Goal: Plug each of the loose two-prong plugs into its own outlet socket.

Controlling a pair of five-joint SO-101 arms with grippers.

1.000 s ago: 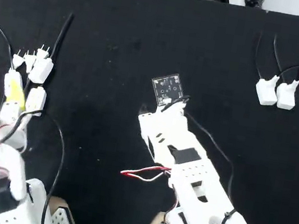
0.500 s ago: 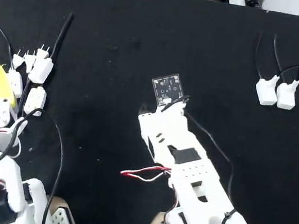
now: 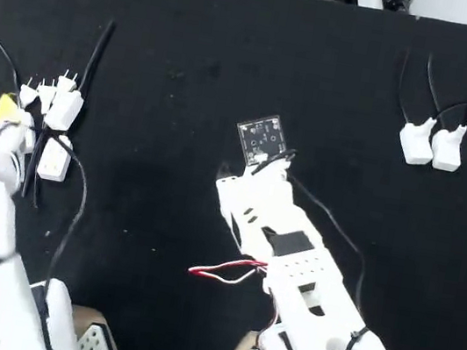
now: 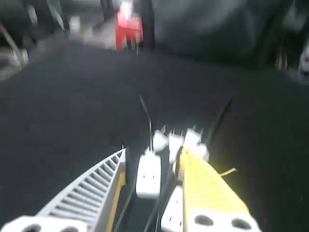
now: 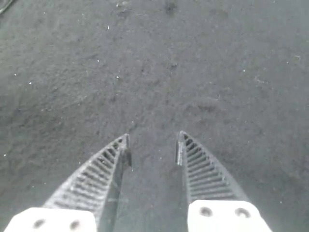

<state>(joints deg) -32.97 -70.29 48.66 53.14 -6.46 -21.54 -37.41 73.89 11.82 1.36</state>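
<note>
Several white two-prong plugs [image 3: 46, 94] and outlet sockets [image 3: 54, 157] with black cords lie bunched at the table's left. My left gripper [image 3: 10, 117] hovers at that bunch. In the left wrist view it [image 4: 153, 153] is open, its white and yellow fingers [image 4: 205, 186] on either side of a white socket body [image 4: 147, 175]; small plugs [image 4: 176, 142] lie just past the fingertips. My right gripper [image 5: 153, 136] is open over bare black table near the middle, at the tip of its arm [image 3: 279, 227].
Two more white plug bodies [image 3: 432, 144] with black cords lie at the far right of the black table [image 3: 189, 61]. Red and white wires [image 3: 223, 271] hang off the right arm. A second socket [image 4: 173, 212] lies beside the yellow finger.
My left arm has shifted and turned a little, keeping its gripper at the plug bunch at the left. The right arm has kept still.
</note>
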